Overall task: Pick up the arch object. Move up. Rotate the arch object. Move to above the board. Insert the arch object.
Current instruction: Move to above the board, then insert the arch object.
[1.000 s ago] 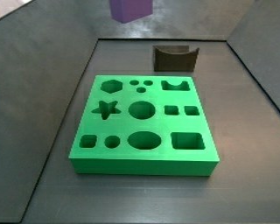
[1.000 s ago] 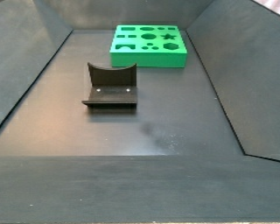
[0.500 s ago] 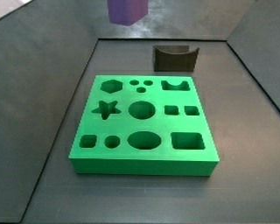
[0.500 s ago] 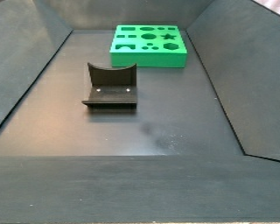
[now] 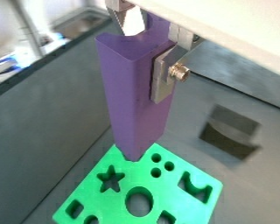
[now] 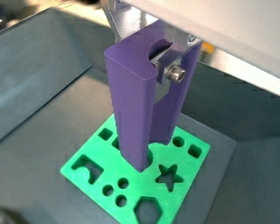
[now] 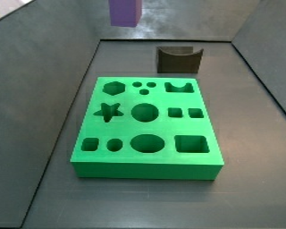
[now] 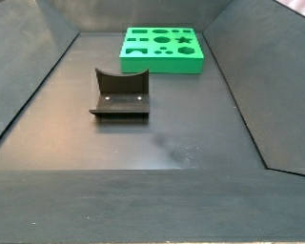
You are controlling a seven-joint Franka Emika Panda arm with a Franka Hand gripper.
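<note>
My gripper [image 5: 140, 59] [image 6: 154, 68] is shut on the arch object [image 5: 133, 96] [image 6: 136, 101], a long purple prism hanging upright. In both wrist views a silver finger [image 5: 161, 75] [image 6: 174, 72] presses its side, and the notched end sits up between the fingers. The prism's lower end hangs high above the board [image 5: 90, 199] [image 6: 140, 175], a green slab with shaped holes. Only the purple lower end [image 7: 124, 11] shows in a side view, far above and behind the board [image 7: 170, 128]; the gripper is out of frame there. Neither shows where the board [image 8: 162, 65] lies at the far end.
The fixture [image 8: 119, 93] [image 7: 178, 59] [image 5: 230, 131], a dark bracket on a base plate, stands on the grey floor beyond the board's far edge. Sloped grey walls [image 7: 38, 80] [image 8: 244, 86] enclose the floor on both sides.
In the side view the purple end has drifted slightly left and looks narrower than a second ago. The board and fixture have not moved.
</note>
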